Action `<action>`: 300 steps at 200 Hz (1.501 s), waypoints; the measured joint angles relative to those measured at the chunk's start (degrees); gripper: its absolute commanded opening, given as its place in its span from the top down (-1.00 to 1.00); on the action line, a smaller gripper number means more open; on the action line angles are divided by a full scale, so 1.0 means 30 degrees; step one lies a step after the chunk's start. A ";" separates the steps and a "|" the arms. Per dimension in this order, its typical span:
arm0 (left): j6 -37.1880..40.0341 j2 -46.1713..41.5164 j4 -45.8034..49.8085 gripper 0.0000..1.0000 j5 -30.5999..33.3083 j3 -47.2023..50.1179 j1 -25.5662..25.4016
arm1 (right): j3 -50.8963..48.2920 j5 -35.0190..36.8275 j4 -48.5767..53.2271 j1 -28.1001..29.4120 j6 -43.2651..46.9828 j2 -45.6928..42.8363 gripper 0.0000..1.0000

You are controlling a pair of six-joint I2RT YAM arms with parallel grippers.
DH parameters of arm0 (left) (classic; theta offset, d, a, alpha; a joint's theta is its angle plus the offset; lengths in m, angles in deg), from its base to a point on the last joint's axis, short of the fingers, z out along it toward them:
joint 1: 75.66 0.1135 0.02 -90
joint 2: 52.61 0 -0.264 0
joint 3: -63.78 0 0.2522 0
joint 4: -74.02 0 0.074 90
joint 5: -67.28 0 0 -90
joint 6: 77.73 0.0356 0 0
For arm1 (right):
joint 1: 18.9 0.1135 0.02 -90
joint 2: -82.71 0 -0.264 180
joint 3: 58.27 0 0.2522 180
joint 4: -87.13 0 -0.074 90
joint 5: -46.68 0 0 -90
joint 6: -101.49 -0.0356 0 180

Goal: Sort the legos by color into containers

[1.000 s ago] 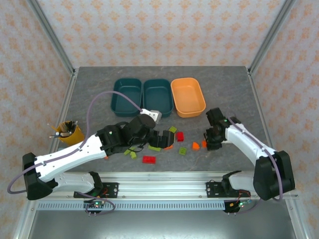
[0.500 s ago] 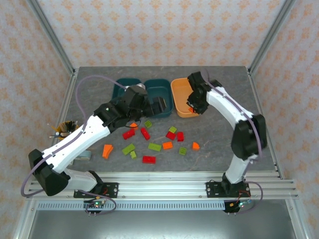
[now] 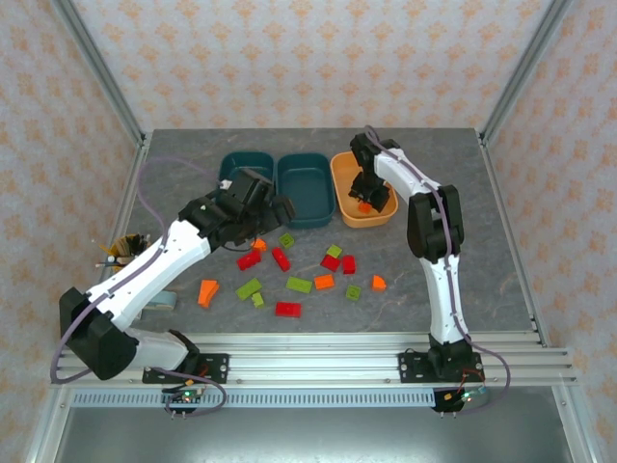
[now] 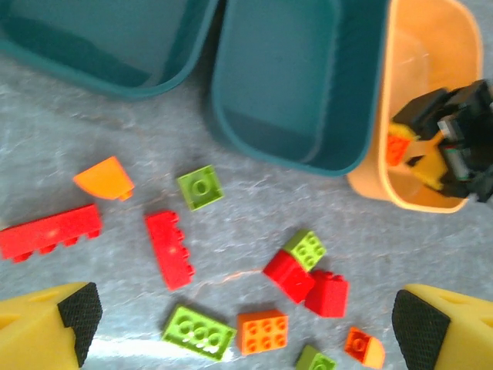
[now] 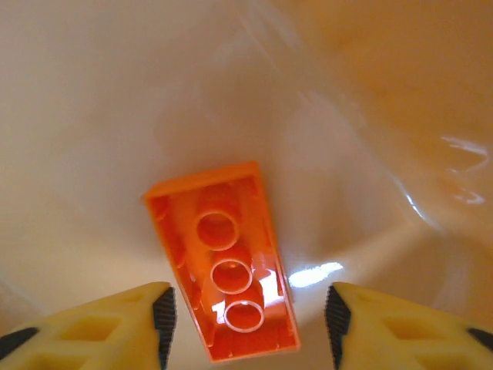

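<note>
- Right wrist: right gripper [image 5: 246, 316] half-open, holding nothing; orange brick [image 5: 223, 262] loose between its fingertips on orange tub [image 5: 370, 116] floor. Skewed lift-out could snag and flick it out.
- Left gripper [image 4: 248, 320] wide open, empty; bricks [image 4: 289, 276] clustered below, so it may pinch mixed colours.

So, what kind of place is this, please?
Most likely a robot test cell in a laboratory. The left arm and right arm are bolted to a metal rail at the edge of a grey table, metal posts frame it, and toy bricks lie beside sorting tubs.
</note>
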 measured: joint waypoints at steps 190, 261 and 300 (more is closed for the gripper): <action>1.2298 0.4634 0.3206 -0.73 0.1370 0.2674 0.1275 | -2.1930 -0.1464 -1.1970 0.9275 0.2586 -2.1085 -0.32; 1.4834 0.7621 0.1537 -0.25 0.1610 0.1880 0.1705 | -2.1901 -0.1319 -1.2233 0.9362 0.2448 -2.1697 -0.31; 1.5125 0.8233 0.0874 -0.09 0.1311 0.1880 0.2040 | -2.1864 -0.1217 -1.2065 0.9362 0.2310 -2.1697 -0.30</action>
